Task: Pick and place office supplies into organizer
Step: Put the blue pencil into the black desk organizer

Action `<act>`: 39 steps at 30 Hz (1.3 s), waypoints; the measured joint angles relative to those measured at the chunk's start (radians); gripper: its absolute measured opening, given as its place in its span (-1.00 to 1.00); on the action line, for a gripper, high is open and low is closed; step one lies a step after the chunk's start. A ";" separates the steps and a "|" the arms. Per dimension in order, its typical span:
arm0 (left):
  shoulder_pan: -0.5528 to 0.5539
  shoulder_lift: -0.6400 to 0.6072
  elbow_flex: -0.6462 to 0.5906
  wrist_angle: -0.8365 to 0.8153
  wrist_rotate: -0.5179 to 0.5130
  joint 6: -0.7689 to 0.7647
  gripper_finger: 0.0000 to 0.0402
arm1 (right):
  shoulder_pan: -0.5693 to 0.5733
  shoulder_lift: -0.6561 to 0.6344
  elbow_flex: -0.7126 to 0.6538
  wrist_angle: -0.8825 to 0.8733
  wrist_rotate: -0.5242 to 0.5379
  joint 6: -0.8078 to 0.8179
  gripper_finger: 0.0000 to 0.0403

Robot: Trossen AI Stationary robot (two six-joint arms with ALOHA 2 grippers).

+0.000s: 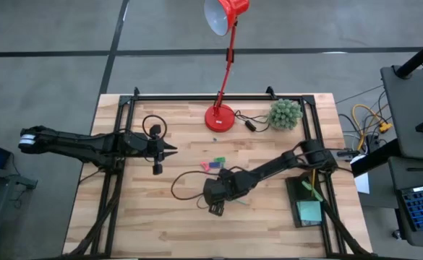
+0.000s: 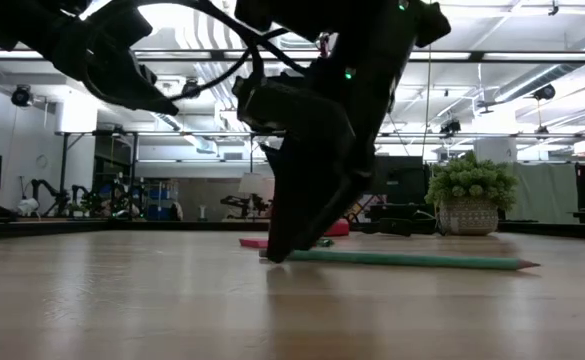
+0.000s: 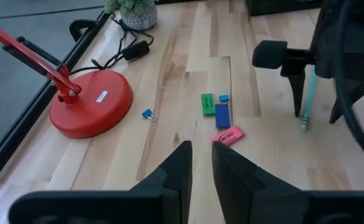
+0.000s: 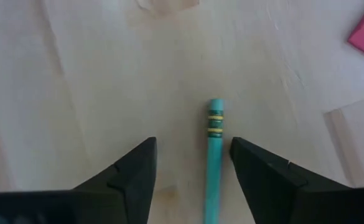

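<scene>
Teal pencil flat on table

Teal pencil cut off at right wrist picture's edge; organizer contents too small to tell

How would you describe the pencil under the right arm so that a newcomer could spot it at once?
Start at the red desk lamp at the table's far edge, then come toward the middle, where the right gripper hangs open just above the wood. Between its fingers lies a teal pencil, long and thin with a yellow-banded end, unlike the stubby pink eraser nearby.

Pale matt wooden table
</scene>
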 joint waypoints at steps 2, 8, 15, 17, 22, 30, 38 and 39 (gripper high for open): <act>0.000 0.000 0.000 -0.001 0.000 0.000 -0.76 | 0.000 0.005 0.002 -0.012 0.013 -0.003 -0.02; 0.000 -0.001 0.000 0.000 0.000 0.000 -0.76 | -0.002 0.004 0.003 -0.026 -0.001 -0.061 -0.08; 0.000 0.000 0.000 -0.001 0.005 0.000 -0.76 | -0.017 0.004 0.003 -0.052 -0.067 -0.127 -0.18; 0.000 0.000 0.000 -0.001 0.004 0.000 -0.76 | -0.030 0.002 0.004 -0.078 -0.097 -0.127 -0.23; 0.000 0.000 0.000 -0.001 0.004 0.000 -0.76 | -0.055 0.003 0.002 -0.119 -0.167 -0.143 -0.38; 0.000 0.000 0.000 -0.002 0.003 0.000 -0.76 | -0.059 0.014 0.000 -0.126 -0.174 -0.184 -0.80; 0.000 0.000 0.000 -0.003 0.000 0.000 -0.76 | -0.052 0.022 0.002 -0.132 -0.169 -0.160 -0.93; 0.000 0.000 0.000 -0.003 -0.002 0.000 -0.76 | -0.051 0.020 0.002 -0.132 -0.167 -0.158 -0.94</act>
